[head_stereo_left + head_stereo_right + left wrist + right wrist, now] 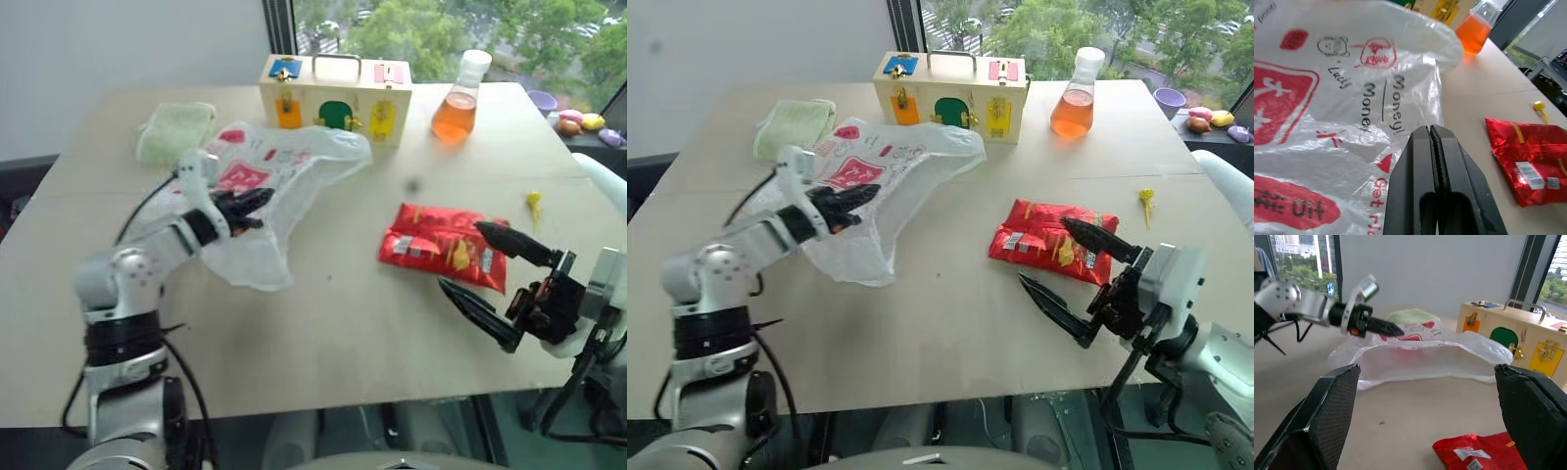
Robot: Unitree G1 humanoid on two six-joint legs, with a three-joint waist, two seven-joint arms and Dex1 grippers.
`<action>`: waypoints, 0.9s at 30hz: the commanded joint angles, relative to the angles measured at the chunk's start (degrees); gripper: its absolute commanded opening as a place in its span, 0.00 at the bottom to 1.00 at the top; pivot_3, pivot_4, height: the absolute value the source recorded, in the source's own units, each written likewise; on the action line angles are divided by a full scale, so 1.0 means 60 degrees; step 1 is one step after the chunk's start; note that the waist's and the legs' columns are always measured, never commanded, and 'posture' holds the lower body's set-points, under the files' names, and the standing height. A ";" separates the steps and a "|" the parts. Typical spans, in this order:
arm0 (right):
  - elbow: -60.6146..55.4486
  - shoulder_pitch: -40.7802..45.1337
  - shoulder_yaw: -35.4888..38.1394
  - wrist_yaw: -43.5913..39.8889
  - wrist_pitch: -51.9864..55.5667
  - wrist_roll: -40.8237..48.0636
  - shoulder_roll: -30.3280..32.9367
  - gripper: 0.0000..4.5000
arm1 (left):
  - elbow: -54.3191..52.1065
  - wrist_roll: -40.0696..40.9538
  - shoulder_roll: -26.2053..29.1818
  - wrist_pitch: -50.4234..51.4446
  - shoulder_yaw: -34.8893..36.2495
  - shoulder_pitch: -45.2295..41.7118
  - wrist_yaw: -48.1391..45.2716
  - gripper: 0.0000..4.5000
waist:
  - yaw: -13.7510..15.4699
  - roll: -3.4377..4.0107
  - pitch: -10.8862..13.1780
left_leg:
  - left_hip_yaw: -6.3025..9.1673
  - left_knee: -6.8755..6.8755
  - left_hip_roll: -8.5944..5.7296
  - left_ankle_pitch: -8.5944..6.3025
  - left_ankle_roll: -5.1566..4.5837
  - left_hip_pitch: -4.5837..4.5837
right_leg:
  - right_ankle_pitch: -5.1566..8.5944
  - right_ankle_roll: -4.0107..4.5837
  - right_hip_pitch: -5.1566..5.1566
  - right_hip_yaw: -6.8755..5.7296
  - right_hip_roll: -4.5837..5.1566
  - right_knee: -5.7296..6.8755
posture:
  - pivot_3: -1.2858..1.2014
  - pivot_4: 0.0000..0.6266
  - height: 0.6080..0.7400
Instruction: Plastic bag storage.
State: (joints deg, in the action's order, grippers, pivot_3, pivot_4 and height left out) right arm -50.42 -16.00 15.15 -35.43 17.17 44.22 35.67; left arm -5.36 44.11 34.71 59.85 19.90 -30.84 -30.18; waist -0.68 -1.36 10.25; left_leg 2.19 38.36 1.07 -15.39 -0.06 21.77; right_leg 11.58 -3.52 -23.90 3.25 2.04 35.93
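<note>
By a window, a pale wooden table (pixel 323 333) holds the plastic bag (pixel 284 186), spread in front of a wooden box (pixel 335 98). The left gripper (pixel 257 204) reaches level over the bag, fingers clenched, tips in the air above its film. The right gripper (pixel 490 279) hovers spread wide beside a red packet (pixel 441 245), well apart from the bag.

A: Where do the eye views look from?
B: High, facing forward and down over the bench (pixel 323 343); both share the whole top.
A: The wrist views?
B: Left sits close over the plastic bag (pixel 1352 98); right looks low across at it.
</note>
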 commanded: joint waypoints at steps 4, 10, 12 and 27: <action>0.0175 -0.0191 -0.0118 -0.0313 -0.0478 -0.0478 -0.0207 1.00 | -0.0402 0.0050 0.0439 -0.0086 -0.0046 -0.0395 -0.0157 0.01 | 0.0001 -0.0001 0.0000 | -0.0005 0.0007 -0.0010 0.0000 0.0000 -0.0001 | 0.0006 0.0010 0.0005 0.0003 0.0012 -0.0001 | 0.52 0.24 1.00; 0.0213 -0.0579 -0.0079 -0.0719 -0.0920 -0.0629 -0.0415 1.00 | -0.1768 -0.1474 0.0882 -0.0937 -0.2238 -0.0108 -0.0249 0.12 | 0.0011 0.0000 0.0000 | -0.0001 0.0001 -0.0002 0.0000 0.0001 -0.0001 | 0.0003 0.0015 0.0003 0.0001 0.0003 0.0000 | 0.52 0.24 1.00; 0.0246 -0.0665 0.0034 -0.0860 -0.1085 -0.0580 -0.0477 1.00 | -0.2151 -0.1891 0.0667 -0.0724 -0.2837 -0.0220 0.0298 0.27 | 0.0018 -0.0002 -0.0001 | -0.0005 0.0003 -0.0007 0.0000 0.0001 0.0003 | 0.0000 0.0018 0.0004 0.0005 0.0012 -0.0004 | 0.52 0.24 1.00; 0.0465 -0.1093 0.0383 -0.1283 -0.1607 -0.0569 -0.0465 1.00 | -0.1258 -0.7188 -0.0488 -0.0346 -0.7018 -0.0970 0.3521 0.78 | -0.0041 0.0003 0.0000 | -0.0003 -0.0001 0.0000 0.0000 0.0000 -0.0002 | -0.0013 -0.0028 -0.0005 0.0012 -0.0007 0.0002 | 0.52 0.24 1.00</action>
State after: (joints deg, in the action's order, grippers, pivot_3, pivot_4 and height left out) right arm -46.20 -22.54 15.79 -43.29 8.42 40.53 32.62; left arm -12.26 3.82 30.57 59.18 -21.10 -37.13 -8.03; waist -0.92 -1.35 10.26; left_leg 2.16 38.35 1.07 -15.39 -0.06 21.76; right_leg 11.50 -3.69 -23.93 3.32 2.00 35.94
